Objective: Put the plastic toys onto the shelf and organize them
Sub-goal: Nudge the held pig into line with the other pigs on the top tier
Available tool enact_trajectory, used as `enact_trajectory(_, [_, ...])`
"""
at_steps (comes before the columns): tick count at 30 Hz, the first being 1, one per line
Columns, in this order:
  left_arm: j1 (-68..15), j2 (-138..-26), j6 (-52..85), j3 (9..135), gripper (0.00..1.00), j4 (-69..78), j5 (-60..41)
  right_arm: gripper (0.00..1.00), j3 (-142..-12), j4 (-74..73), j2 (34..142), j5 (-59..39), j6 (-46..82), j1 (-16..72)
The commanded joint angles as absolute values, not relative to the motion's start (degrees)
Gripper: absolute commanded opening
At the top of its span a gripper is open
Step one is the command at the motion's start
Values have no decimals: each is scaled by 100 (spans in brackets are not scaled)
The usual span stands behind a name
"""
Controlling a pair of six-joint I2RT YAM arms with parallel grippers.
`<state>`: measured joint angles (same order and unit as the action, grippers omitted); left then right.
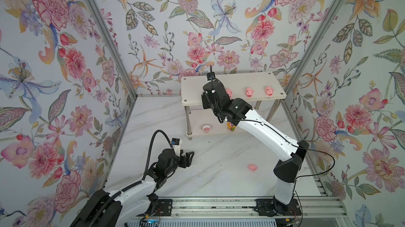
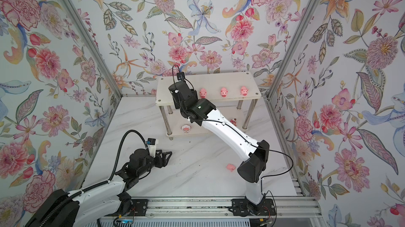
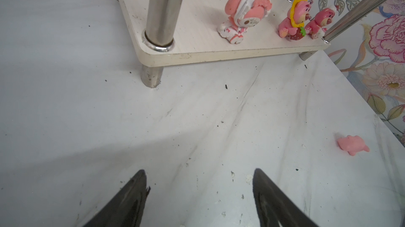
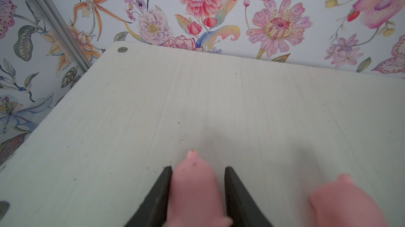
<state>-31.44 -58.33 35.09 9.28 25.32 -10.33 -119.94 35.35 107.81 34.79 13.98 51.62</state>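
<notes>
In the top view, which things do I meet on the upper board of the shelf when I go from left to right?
right arm's black wrist → left pig → middle pig → right pig

The right hand (image 4: 198, 167) hides one pig (image 4: 192, 188) in both top views.

Pink pigs (image 2: 224, 92) stand in a row atop the shelf (image 2: 219, 79).
</notes>
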Motion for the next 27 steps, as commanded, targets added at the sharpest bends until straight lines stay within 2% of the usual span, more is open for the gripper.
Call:
enact_trajectory(1, [-3053,-5921,3419,930,77,2586,-1133,51,-11944,3668,10653,3238,1495,5133])
enact_trajectory(5, [-3052,-5967,3431,925,78,2619,-1151,62,-11945,3633,10559,2702,1594,5129])
enact_trajectory(11, [-3047,-5974,3446,925,78,2652,-1172,66,-11815,3603,10397,2078,1848,5111])
enact_trajectory(15, [-3040,-5967,3459,905,79,2654,-1184,67,-11580,3440,10244,1811,1970,5112])
enact_trajectory(24, [-3040,-5914,3454,896,80,2609,-1213,68,-11284,3297,10022,1928,2038,4951])
enact_trajectory(27, [-3028,-5915,3472,903,80,2609,-1218,62,-11285,3274,10071,1891,2047,4909])
